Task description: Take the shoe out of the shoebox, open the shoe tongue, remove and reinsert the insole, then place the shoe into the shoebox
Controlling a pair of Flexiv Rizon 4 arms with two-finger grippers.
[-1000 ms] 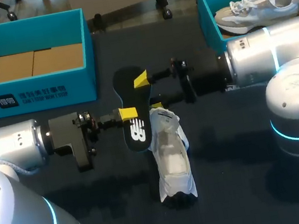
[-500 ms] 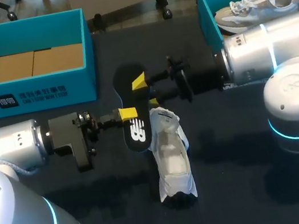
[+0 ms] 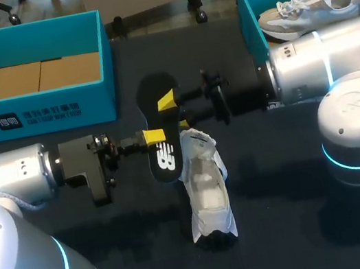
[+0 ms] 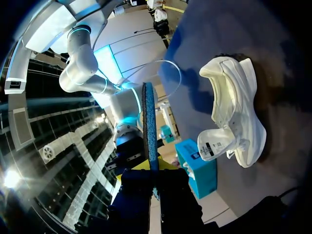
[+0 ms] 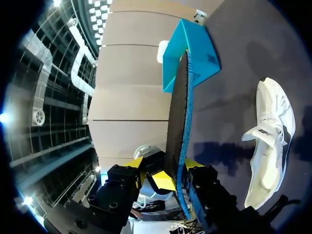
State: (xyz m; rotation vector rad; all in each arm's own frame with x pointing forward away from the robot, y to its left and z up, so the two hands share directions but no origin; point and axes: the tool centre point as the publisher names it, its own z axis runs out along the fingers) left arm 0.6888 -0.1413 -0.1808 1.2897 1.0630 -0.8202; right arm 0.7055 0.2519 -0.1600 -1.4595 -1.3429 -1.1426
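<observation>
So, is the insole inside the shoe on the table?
No, the insole is gripped by the left gripper and the right gripper, outside the shoe.

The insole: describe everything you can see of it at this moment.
The insole is thin and looks like foam. One face is black with a white logo near one end, and the other shows blue in the wrist views. It is out of the white shoe and held above the table, black face up. The left gripper pinches it beside the logo, and the right gripper pinches it nearer the other end.
</observation>
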